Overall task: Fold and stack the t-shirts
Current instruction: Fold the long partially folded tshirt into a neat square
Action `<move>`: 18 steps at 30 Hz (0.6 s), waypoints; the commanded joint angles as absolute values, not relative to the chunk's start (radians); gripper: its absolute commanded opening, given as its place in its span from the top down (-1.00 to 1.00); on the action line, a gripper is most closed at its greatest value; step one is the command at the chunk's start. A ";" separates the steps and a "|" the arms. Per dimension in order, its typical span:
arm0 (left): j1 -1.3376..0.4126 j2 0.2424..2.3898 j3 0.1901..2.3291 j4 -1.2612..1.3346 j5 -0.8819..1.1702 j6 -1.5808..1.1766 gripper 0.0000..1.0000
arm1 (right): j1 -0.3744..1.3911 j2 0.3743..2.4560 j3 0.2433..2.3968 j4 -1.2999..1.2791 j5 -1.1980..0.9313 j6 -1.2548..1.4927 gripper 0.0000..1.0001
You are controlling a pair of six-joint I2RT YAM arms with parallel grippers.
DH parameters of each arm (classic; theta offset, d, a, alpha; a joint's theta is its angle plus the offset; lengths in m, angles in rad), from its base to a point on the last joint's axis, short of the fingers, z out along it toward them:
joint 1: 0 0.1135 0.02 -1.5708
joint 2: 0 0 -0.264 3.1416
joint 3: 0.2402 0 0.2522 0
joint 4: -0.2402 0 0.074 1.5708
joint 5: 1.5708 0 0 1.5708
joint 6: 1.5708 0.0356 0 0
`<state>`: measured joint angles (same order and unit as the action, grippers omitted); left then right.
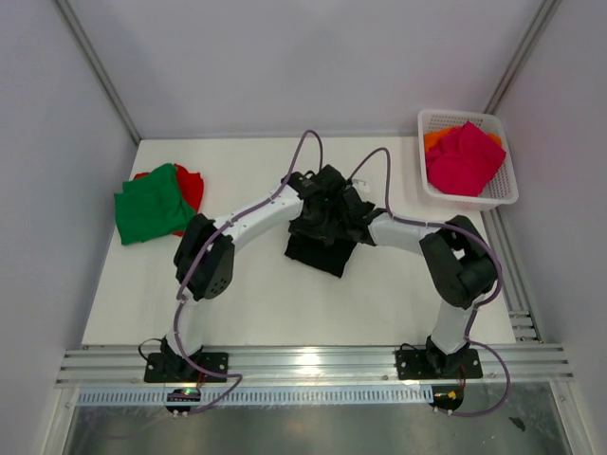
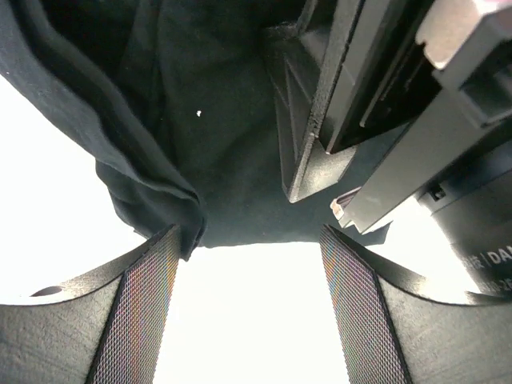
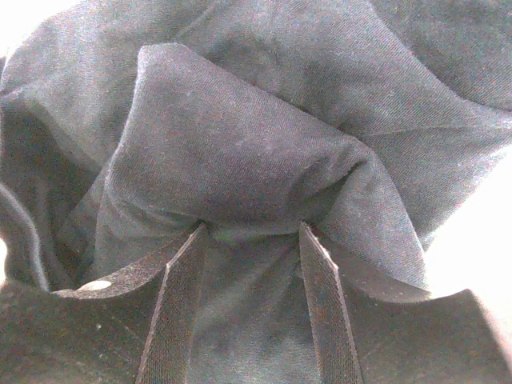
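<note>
Top external view: a white lattice plastic basket (image 1: 501, 194) stands at the far right corner of the flat white table (image 1: 247, 308). It holds a crumpled magenta-pink cloth t-shirt (image 1: 465, 156), and an orange cloth t-shirt (image 1: 435, 139) shows under it at the far left side of the basket. At the far left of the table a folded green cloth t-shirt (image 1: 147, 207) lies on top of a red cloth t-shirt (image 1: 193, 188), of which only the right edge shows. Both groups are well apart from the middle of the table. There the large black cloth t-shirt (image 1: 318, 242) is bunched up. The 2 white arms meet over its far part, the left arm (image 1: 251, 218) from the left and the right arm (image 1: 408, 232) from the right, and their black ends cover much of the cloth.

Left wrist view: the left gripper (image 2: 248, 236) has its jaws spread wide, with only bright table between the 2 mesh pads (image 2: 144, 312). The black t-shirt hangs just beyond the fingertips. 1 fold of it touches the tip of the left finger. The black wrist housing of the right arm (image 2: 376, 120) stands close in front, on the right.

Right wrist view: the right gripper (image 3: 252, 230) has its jaws partly closed, and a thick fold of the black t-shirt lies at the fingertips. Cloth fills the gap between the fingers and most of the view around them.
</note>
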<state>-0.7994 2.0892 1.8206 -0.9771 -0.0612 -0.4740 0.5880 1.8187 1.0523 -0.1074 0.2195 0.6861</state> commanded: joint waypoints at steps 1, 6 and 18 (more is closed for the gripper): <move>-0.844 2.068 1.842 -0.946 -0.017 -0.454 -0.46 | 0.624 1.873 1.034 -0.086 0.153 0.701 -0.09; -0.839 2.028 1.845 -0.969 -0.175 -0.442 -0.47 | 0.626 1.836 0.990 -0.061 0.147 0.678 -0.09; -0.721 1.898 1.867 -1.008 -0.438 -0.462 -0.53 | 0.624 1.758 0.919 -0.031 0.158 0.640 -0.08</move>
